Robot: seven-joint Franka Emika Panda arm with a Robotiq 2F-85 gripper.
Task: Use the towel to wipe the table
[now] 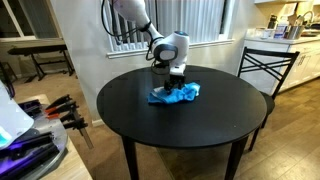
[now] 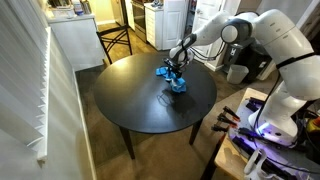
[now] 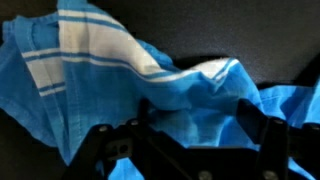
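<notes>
Blue towel (image 3: 120,80), soft, light, floppy; jaws spread wide astride it, I'd pinch the bunched middle fold.

The towel (image 1: 175,94) is blue with white stripes (image 3: 75,45), crumpled into a loose heap with folds standing up. It lies on the round black table (image 1: 150,118), off centre and nearer one edge in both exterior views (image 2: 176,81).
</notes>
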